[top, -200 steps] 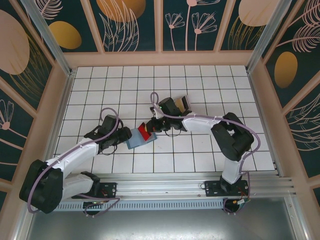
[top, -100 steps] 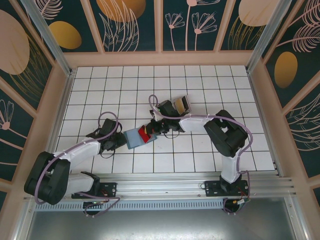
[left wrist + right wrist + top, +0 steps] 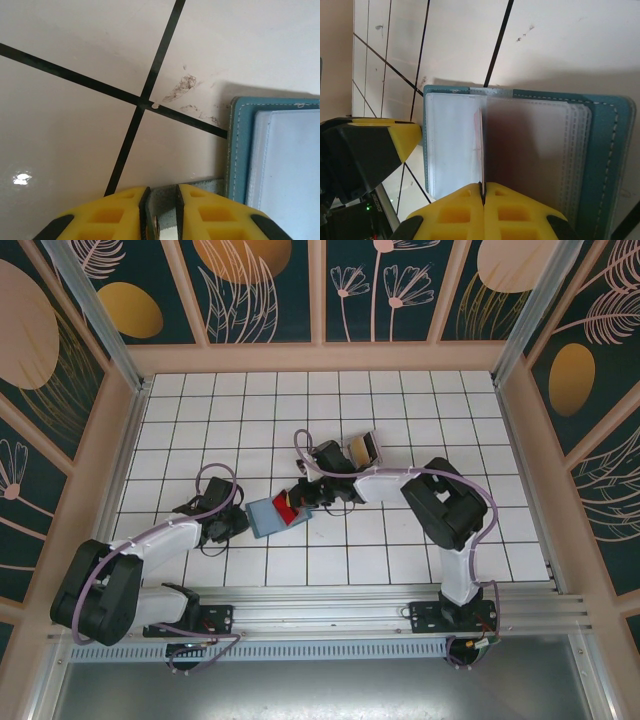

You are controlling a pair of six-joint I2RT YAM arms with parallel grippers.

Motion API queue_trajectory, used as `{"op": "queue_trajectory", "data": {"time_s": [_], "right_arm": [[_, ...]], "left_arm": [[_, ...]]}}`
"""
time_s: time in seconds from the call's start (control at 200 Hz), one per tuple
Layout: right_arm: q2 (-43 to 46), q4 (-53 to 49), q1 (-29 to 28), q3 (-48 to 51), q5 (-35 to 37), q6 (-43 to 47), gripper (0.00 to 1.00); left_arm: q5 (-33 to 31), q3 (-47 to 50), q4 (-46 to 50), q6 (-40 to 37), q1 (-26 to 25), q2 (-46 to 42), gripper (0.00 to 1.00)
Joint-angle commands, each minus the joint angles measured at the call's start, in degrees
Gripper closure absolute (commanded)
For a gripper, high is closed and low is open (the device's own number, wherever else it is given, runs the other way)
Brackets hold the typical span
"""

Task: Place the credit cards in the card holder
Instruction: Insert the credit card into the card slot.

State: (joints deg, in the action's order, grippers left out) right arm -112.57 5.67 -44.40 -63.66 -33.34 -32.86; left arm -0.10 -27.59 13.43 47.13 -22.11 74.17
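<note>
White tiled table (image 3: 420,400), one teal card holder (image 3: 266,517), one red card (image 3: 283,503) clamped in right fingers (image 3: 492,197), left fingers (image 3: 197,210) closing beside holder's edge.

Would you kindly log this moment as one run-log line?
right gripper: shut on red card, edge-on over open wallet | left gripper: nearly closed at wallet's edge | clear box: on table beyond

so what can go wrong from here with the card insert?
1. The right gripper pinches the red card edge-on over the clear sleeves of the card holder; it may miss the slot and buckle or slip.
2. The left gripper is still closing at the holder's edge, jaws nearly closed; a push could shift the holder.
3. Both grippers sit close together at the holder, so they may collide.
</note>
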Motion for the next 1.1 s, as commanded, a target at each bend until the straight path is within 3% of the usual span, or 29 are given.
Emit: {"op": "queue_trajectory", "data": {"time_s": [0.0, 0.495, 1.091], "right_arm": [[-1.19, -0.21, -0.93, -1.77, -0.47, -0.62, 0.99], [-3.56, -0.04, -2.53, -3.25, 0.18, -2.18, 1.00], [-0.70, -0.05, -2.03, -2.13, 8.62, -0.98, 1.00]], "left_arm": [[5.32, 0.97, -8.39, -0.82, -0.40, 4.39, 0.77], [8.64, 2.37, -12.89, -0.18, -0.43, 6.46, 0.83], [9.29, 3.08, -13.26, 0.00, -0.47, 5.55, 0.87]]}}
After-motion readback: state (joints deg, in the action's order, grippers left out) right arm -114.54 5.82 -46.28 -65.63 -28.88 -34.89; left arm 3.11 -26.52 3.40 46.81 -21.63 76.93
